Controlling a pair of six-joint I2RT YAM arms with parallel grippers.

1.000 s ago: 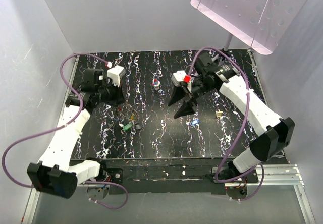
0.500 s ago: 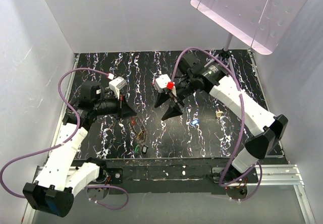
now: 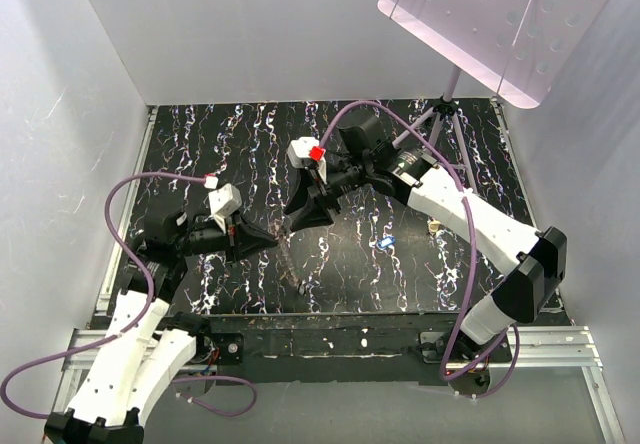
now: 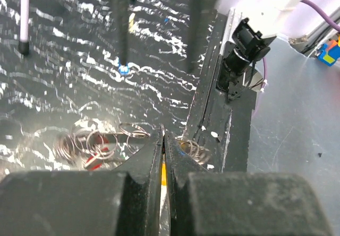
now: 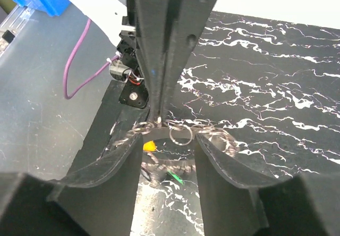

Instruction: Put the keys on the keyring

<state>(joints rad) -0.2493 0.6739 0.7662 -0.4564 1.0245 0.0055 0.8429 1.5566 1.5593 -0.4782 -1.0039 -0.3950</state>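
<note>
My left gripper [image 3: 272, 236] is shut on the keyring [image 5: 180, 133], a thin chain of linked metal rings held well above the black marbled table [image 3: 200, 134]. In the left wrist view the rings [image 4: 133, 129] spread to both sides of my shut fingers [image 4: 154, 156]. Keys with red caps [image 4: 95, 158] hang at the left. Yellow [image 5: 150, 145] and green [image 5: 175, 177] capped keys dangle under the rings. My right gripper [image 5: 169, 140] is open, its fingers straddling the rings, facing the left gripper's fingers [image 5: 159, 60]. A loose blue-capped key [image 3: 383, 242] lies on the table.
A small beige lump [image 3: 434, 226] lies right of the blue key. A tripod [image 3: 442, 114] with a pink perforated board [image 3: 490, 19] stands at the back right. White walls close in both sides. The table's near edge [image 4: 212, 114] runs just beside the rings.
The left gripper has carried the keyring and hanging keys right and toward the near edge. The right gripper has swung left to meet it, and its jaws have narrowed around the rings.
</note>
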